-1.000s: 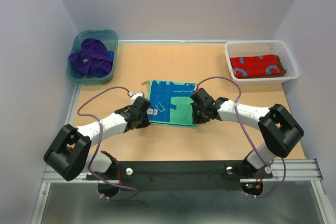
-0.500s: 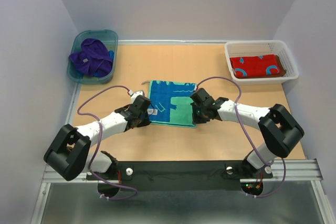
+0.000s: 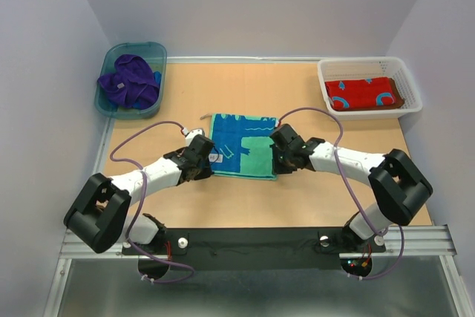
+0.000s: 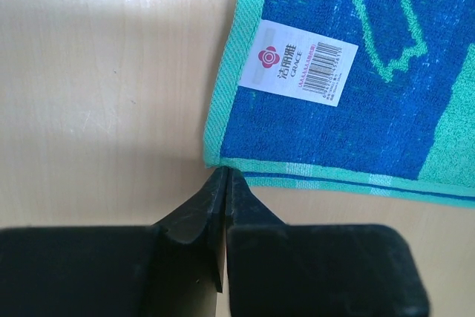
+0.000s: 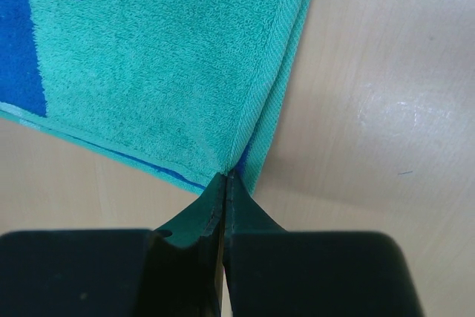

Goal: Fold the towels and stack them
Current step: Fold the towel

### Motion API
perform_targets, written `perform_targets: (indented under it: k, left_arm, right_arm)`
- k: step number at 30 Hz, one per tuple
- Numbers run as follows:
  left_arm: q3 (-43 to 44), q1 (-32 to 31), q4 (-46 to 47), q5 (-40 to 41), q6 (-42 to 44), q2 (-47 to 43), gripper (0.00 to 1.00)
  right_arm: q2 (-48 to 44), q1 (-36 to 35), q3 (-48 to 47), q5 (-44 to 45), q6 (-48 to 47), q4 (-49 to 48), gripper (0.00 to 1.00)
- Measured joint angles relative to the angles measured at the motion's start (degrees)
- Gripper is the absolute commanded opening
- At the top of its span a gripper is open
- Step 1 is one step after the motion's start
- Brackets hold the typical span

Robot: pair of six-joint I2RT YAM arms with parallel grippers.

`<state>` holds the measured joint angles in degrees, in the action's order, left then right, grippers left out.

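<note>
1. Over the last second the left pincer (image 4: 224,176) has narrowed. Both arms have barely shifted, and the towel between them lies where it did.
2. The left pincer's two black fingers meet at their tips, right at the near left corner of the blue-and-green towel (image 4: 349,109). The cloth there lies flat, so it cannot be told whether any of it is caught between the tips.
3. The right pincer (image 5: 225,177) is closed on the towel's near right corner, where a small ridge of cloth rises into its tips.
4. A white label (image 4: 300,64) sits on the towel just inside the left corner.
5. The towel is spread flat in the middle of the table (image 3: 252,94), between the two arms.
6. Farther out, a red towel (image 3: 360,93) lies folded in a white basket (image 3: 364,61) at the far right. A purple towel (image 3: 130,83) is bunched in a teal tub (image 3: 111,51) at the far left.
7. The spread towel looks light, soft and limp, so it would likely sag between whatever points hold it. The hemmed corners seem the best places to take hold. A shallow pinch there could slip off, and lifting both corners together should keep the fold straight.
</note>
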<state>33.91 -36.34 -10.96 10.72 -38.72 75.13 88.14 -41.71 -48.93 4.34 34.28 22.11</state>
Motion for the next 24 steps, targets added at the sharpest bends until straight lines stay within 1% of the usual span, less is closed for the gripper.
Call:
perform_targets:
  k: [8, 15, 24]
  left_arm:
    - [0.3, -0.1, -0.2, 0.4, 0.1, 0.3, 0.08]
    - [0.6, -0.1, -0.5, 0.5, 0.1, 0.6, 0.08]
    - [0.7, -0.1, -0.7, 0.7, 0.0, 0.7, 0.07]
  right_arm:
    - [-3.9, 0.0, 0.0, 0.2, 0.0, 0.3, 0.01]
    - [-5.5, 0.0, 1.1, 0.2, 0.0, 0.8, 0.01]
    - [-7.8, 0.0, 2.1, 0.2, 0.1, 4.9, 0.01]
